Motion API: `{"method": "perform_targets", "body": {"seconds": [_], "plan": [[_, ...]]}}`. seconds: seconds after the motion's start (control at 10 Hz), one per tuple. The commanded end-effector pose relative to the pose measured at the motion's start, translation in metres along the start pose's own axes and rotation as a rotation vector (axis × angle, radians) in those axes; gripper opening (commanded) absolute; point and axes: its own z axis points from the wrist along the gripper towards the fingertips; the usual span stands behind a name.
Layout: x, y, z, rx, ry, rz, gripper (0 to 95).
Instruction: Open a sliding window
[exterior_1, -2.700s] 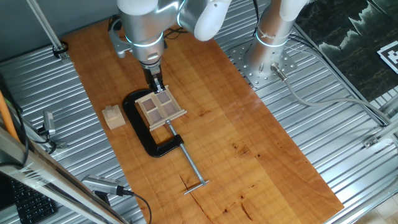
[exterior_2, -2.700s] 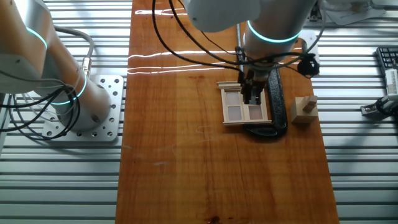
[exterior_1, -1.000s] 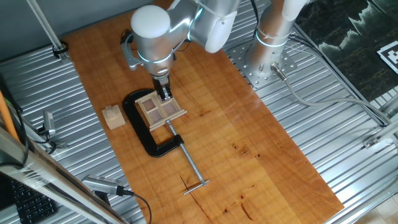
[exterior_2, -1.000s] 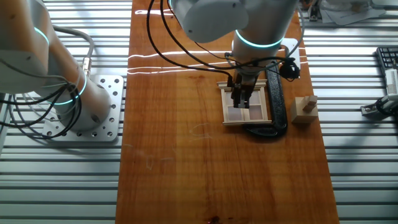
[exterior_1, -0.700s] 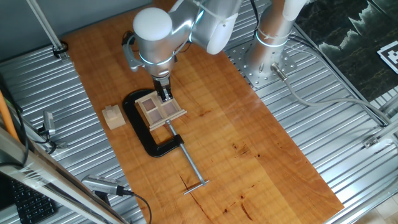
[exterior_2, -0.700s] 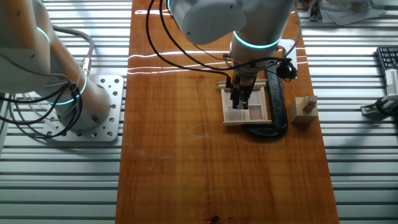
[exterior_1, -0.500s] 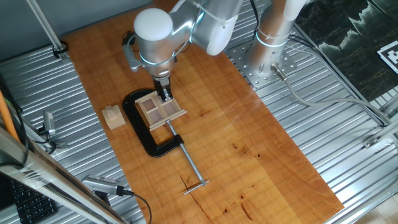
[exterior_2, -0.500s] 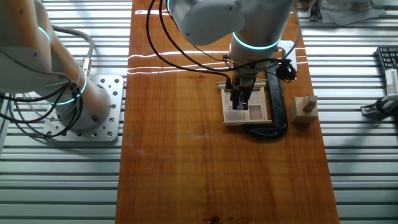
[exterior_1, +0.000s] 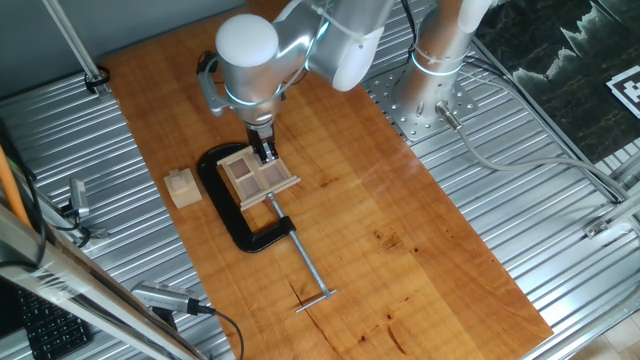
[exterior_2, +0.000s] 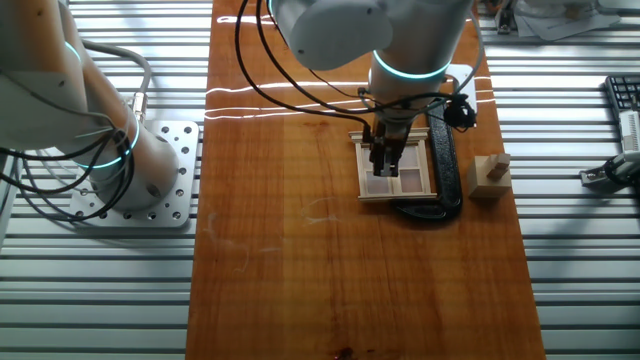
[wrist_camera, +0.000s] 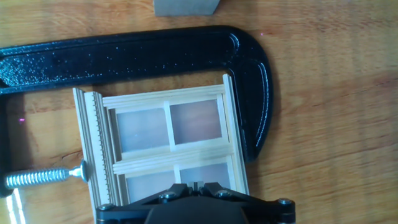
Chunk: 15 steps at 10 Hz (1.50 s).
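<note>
The sliding window (exterior_1: 258, 172) is a small light-wood frame with four brownish panes. It lies flat on the wooden table, held in a black C-clamp (exterior_1: 225, 205). My gripper (exterior_1: 267, 153) points straight down with its tips on the window's panes, near the middle bar. In the other fixed view the gripper (exterior_2: 385, 165) stands over the window (exterior_2: 400, 172). In the hand view the window (wrist_camera: 168, 140) fills the middle, and the gripper (wrist_camera: 198, 185) shows its two fingers pressed together over the lower panes. I cannot tell whether the tips touch the wood.
The C-clamp (wrist_camera: 155, 53) wraps round the window, and its steel screw (wrist_camera: 43, 178) presses the frame's toothed edge. A small wooden block with a stepped top sits beside the clamp. The clamp's long screw rod (exterior_1: 305, 265) runs toward the table's front. A second arm's base (exterior_2: 140, 180) stands off the board.
The gripper has moved from the window's far edge to over its panes and come lower. In the last half second it has hardly moved. The window and clamp have stayed put.
</note>
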Motion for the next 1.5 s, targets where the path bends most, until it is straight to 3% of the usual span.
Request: {"method": "perform_targets", "body": {"seconds": [0.1, 1.1, 1.4, 1.5], "plan": [[0.0001, -0.0001, -0.0011, 0.001, 0.001, -0.008, 0.0], [-0.0012, -0.0027, -0.0078, 0.009, 0.005, -0.078, 0.0], [-0.0012, -0.0027, -0.0078, 0.006, 0.007, -0.114, 0.0], [-0.0012, -0.0027, -0.0078, -0.008, 0.006, -0.118, 0.0]]}}
